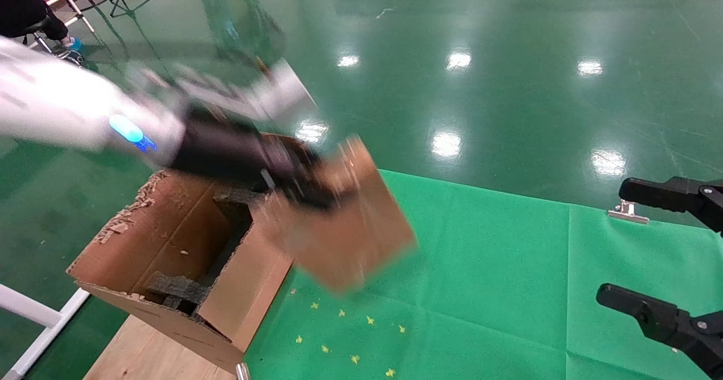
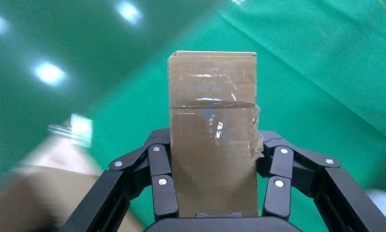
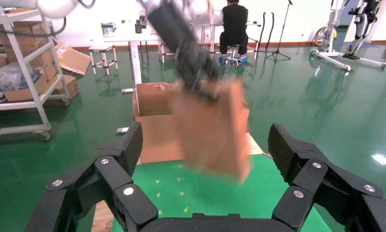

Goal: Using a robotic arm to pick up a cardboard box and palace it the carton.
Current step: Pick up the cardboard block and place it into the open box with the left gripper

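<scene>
Left wrist view shows it closest: my left gripper [image 2: 220,193] is clamped on the cardboard box [image 2: 212,145], one black finger [image 2: 162,186] pressed against each long side, the taped face turned toward the lens and the far end sticking out well past my fingertips. Beyond it lies only green floor and green cloth, with a blurred brown shape at one edge that I take for the carton.

From the head view, my right gripper [image 1: 666,256] sits parked at the right edge over the green cloth [image 1: 508,267], its fingers spread wide and holding nothing. Nearer the middle, the cardboard box [image 1: 344,222] hangs in the air, tilted, above the cloth and just beside the carton's near wall, gripped by my left gripper [image 1: 305,193] on the robotic arm [image 1: 68,114], which reaches in from the left with its blue light ring [image 1: 131,131] glowing. The carton [image 1: 169,273] stands on a wooden board [image 1: 141,352] at the cloth's left edge, ragged flaps upright, black foam [image 1: 175,289] inside.

I judge the step in hand to be the carry: the box is lifted but not yet over the opening. Next I need to bring it leftward above the carton's mouth, clear the torn flaps, level it out, lower it between the foam pieces, and only then let go. The tilt and the long overhang could catch a flap.
</scene>
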Available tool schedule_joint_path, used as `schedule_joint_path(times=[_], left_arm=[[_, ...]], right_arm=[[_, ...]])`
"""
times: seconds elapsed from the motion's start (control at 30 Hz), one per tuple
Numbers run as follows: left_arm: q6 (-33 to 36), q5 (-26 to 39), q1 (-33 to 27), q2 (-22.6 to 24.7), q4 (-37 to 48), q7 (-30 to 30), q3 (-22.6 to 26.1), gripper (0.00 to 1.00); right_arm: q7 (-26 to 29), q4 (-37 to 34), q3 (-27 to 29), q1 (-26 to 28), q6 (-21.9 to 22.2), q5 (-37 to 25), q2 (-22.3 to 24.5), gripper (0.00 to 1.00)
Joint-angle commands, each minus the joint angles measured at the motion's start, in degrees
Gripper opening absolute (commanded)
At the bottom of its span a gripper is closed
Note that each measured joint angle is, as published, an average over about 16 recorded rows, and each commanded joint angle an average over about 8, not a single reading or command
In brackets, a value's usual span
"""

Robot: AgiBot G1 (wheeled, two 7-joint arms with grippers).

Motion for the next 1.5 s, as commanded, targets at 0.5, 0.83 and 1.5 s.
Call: schedule_joint_path(times=[0.5,0.83,1.5], left_arm=[[-4.5,13.6,-6.8,-10.6,19.2,8.6,-1.0,0.00],[-17.6,17.9,1.6,-8.0,30.8,7.4,0.8,0.00],[-30.1,19.5,7.4,2.3,53.2,12.1,2.6,0.43]], right_arm=[[0.0,0.0,0.0,0.0,0.0,0.0,0.0,1.00],[0.0,0.0,0.0,0.0,0.0,0.0,0.0,1.00],[0.0,0.0,0.0,0.0,0.0,0.0,0.0,1.00]])
